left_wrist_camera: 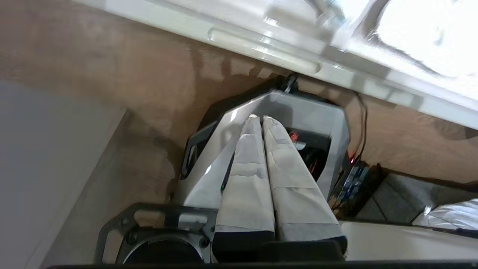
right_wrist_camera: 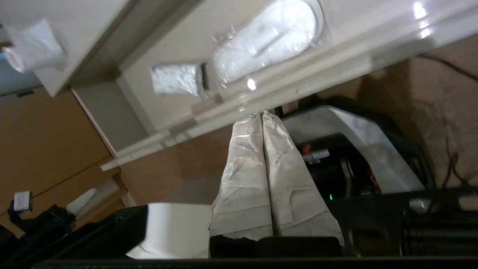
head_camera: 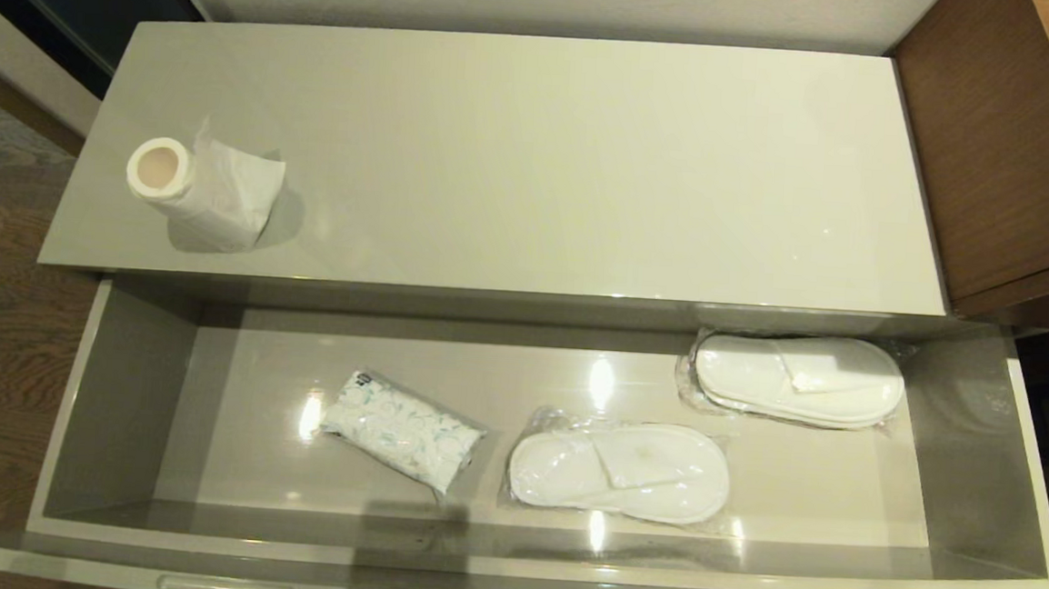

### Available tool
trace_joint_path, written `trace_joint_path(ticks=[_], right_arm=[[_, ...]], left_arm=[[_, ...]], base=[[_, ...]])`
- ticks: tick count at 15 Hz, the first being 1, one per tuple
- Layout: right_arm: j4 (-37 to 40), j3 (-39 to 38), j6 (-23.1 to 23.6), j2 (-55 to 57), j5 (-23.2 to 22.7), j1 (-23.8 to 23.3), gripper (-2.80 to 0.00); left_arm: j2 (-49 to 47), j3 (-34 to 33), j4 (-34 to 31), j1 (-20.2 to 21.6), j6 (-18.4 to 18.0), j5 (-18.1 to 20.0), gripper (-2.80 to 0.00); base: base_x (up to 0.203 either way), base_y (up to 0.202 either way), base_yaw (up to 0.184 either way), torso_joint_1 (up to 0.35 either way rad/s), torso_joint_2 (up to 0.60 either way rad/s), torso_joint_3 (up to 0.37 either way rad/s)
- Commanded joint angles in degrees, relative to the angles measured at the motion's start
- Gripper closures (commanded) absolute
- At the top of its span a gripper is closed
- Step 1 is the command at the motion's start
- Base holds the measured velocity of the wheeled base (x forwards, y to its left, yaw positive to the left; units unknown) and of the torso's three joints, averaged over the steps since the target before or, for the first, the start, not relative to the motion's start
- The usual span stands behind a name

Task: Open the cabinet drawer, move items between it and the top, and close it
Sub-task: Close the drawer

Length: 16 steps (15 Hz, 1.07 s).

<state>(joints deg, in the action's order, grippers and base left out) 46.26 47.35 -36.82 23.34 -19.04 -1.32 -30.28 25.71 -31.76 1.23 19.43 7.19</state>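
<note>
Your drawer [head_camera: 509, 549] is already pulled fully out at 6 o'clock in the head view, so step one looks done; the cabinet top [head_camera: 533, 149] sits behind it at 12. Inside the drawer you have a tissue pack [head_camera: 402, 431] at about 7 o'clock, one bagged pair of slippers [head_camera: 620, 470] near centre-front, and a second bagged pair of slippers [head_camera: 799, 378] between 3 and 4 o'clock against the back wall. On the top only a toilet roll [head_camera: 198, 191] stands, far out at 9 o'clock. Neither arm shows in the head view. Your left tool [left_wrist_camera: 260, 118] is closed, fingers pressed together, holding nothing, hanging over the robot base below the drawer's front edge near a slot handle [left_wrist_camera: 263, 51]. Your right tool [right_wrist_camera: 260, 114] is likewise closed and empty, tips just short of the drawer front, with the tissue pack and a slipper bag visible beyond. My read: the item swap looks not yet started, judging by empty tools. You likely still have to move things between drawer and top, then push the drawer shut.
</note>
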Motion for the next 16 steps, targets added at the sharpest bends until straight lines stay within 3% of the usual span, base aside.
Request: trace_joint_path(ticks=[1,3,12,13,16], right_arm=[[1.14,-0.61,-0.19,0.29,-0.12,-0.09,0.0],[1.28,-1.75,-0.19,0.22,-0.13,-0.09,0.0],[4.38,-2.89,-0.17,2.53,-1.0,-0.09,0.0],[5.59,-2.97,-0.1,3.37,-1.0,-0.09,0.0],[10.55,-2.97,0.03,4.7,-2.37,-0.09,0.0]], left_arm=[[-5.34,0.36,-3.06,0.0,-0.05,-0.18,0.0],[-10.17,0.6,-4.16,0.06,0.22,-0.47,0.0],[-9.5,-5.9,-4.38,-0.08,-1.25,-0.96,0.0],[-9.07,-7.16,-4.49,-0.02,-4.39,-1.02,0.0],[-5.53,-7.59,-4.34,0.0,-5.12,-0.84,0.0]], base=[[0.0,0.0,0.0,0.0,0.0,0.0],[0.0,0.0,0.0,0.0,0.0,0.0],[0.0,0.0,0.0,0.0,0.0,0.0],[0.0,0.0,0.0,0.0,0.0,0.0],[0.0,0.0,0.0,0.0,0.0,0.0]])
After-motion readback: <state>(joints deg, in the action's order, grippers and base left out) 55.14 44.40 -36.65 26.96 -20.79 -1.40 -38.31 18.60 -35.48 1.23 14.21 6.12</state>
